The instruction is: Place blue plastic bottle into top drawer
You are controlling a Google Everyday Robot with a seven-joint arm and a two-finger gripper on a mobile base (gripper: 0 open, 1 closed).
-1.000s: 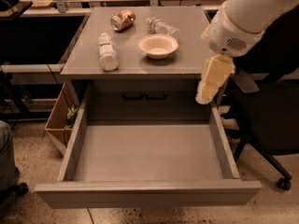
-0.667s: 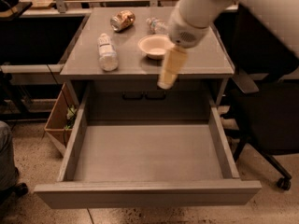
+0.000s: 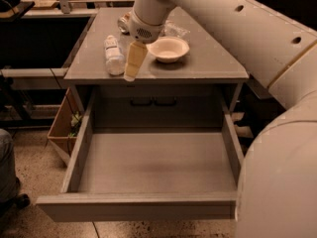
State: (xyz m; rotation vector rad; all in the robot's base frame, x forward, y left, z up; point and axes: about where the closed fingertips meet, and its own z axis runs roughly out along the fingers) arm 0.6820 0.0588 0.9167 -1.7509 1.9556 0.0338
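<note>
The gripper (image 3: 132, 66) hangs over the tabletop's (image 3: 208, 66) front edge (spread or pressed together, I cannot tell); the blue plastic bottle (image 3: 114, 56) lies just beside it; a bowl (image 3: 168, 48) sits opposite; the top drawer (image 3: 153, 165) stands open below.

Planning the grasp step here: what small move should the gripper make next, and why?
Probably a short sideways shift to centre the gripper over the blue plastic bottle with pale bluish label, lying ungrasped on the cabinet top beside it; the wide grey metal top drawer already stands open.
</note>
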